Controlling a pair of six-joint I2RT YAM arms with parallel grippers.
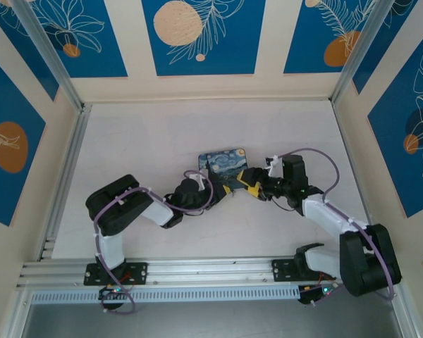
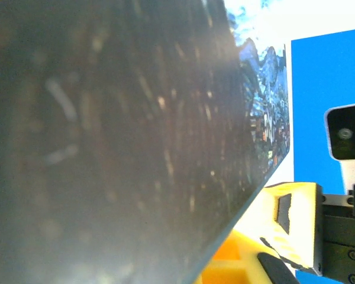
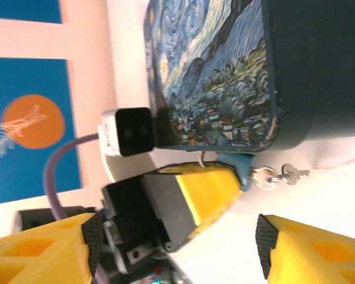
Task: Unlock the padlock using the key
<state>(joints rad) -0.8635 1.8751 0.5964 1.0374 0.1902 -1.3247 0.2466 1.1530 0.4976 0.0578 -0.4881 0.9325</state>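
A dark blue box with a starry-night print lies mid-table. Its painted face (image 3: 213, 77) is close in the right wrist view, and its dark side (image 2: 118, 142) crowds the left wrist view. My left gripper (image 1: 220, 186) is at the box's near edge. Its yellow fingers are closed on the small blue padlock at that edge. The tiny silvery key (image 3: 293, 173) is on a small ring (image 3: 263, 176) at the blue padlock (image 3: 245, 165), held up off the table. My right gripper (image 3: 177, 239) stands open just short of the key, with nothing between its fingers (image 3: 307, 251).
The white tabletop (image 1: 148, 141) is boxed in by blue-and-cream patterned walls (image 1: 197, 35) on three sides. Aluminium rails (image 1: 197, 271) run along the near and left edges. The two arms meet at the padlock, their wrists almost touching.
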